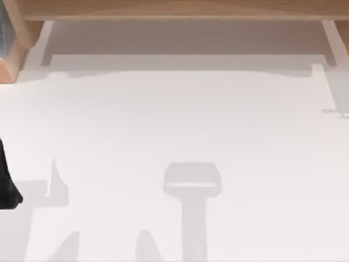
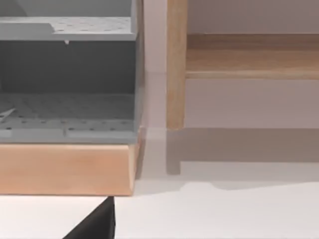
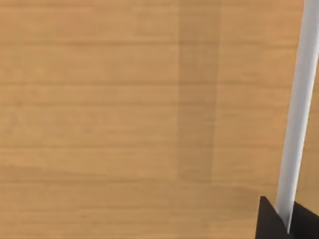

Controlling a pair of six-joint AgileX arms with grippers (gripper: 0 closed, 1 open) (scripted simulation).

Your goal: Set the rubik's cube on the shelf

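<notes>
Along the far edge of the white tabletop [image 1: 180, 131], the wooden shelf [image 1: 180, 8], claw states unreadable.

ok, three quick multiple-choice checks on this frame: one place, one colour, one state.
1. In the top view, the shelf runs along: A the bottom edge; B the top edge; C the middle.
2. The table is: A green; B black; C white.
3. In the left wrist view, the shelf's post is: A upright; B fallen flat; C snapped in two.

Answers:
1. B, the wood spans the top edge from side to side.
2. C, the surface is white under grey shadows.
3. A, it stands whole with its foot above the table.
</notes>
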